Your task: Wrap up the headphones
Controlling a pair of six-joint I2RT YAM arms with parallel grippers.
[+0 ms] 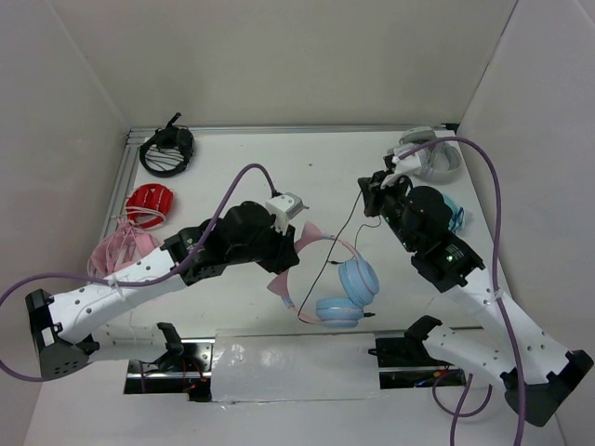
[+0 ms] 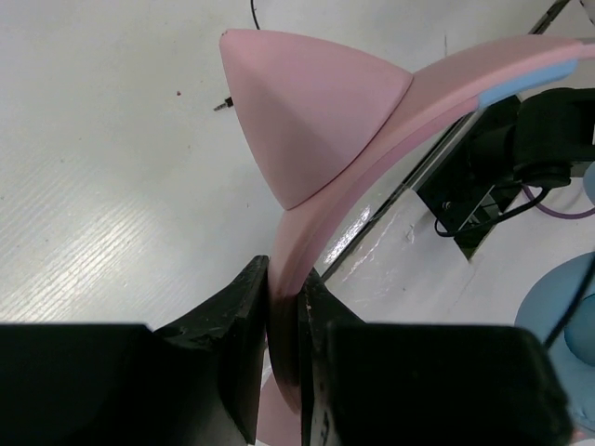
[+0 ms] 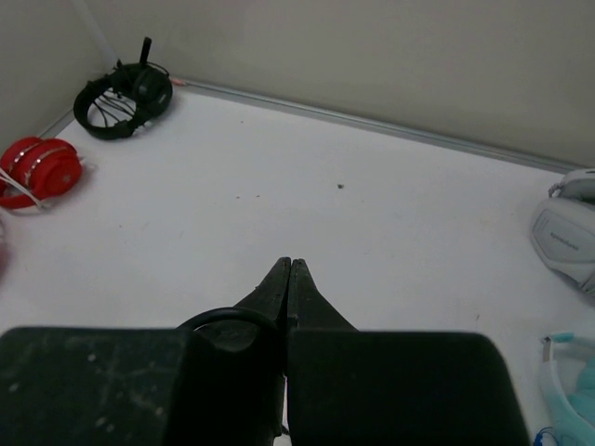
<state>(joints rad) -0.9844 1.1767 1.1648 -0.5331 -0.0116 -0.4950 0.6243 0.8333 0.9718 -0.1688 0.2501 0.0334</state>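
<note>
From above we see the headphones (image 1: 339, 283) held up between the arms, their black cable (image 1: 346, 228) running up to the right hand (image 1: 375, 186). The left wrist view shows the left hand (image 2: 284, 279) clamped narrowly on the pink headband (image 2: 372, 139), just below a cat ear (image 2: 307, 111). The right wrist view shows that hand's fingers pressed together, with a cable loop at them.
</note>
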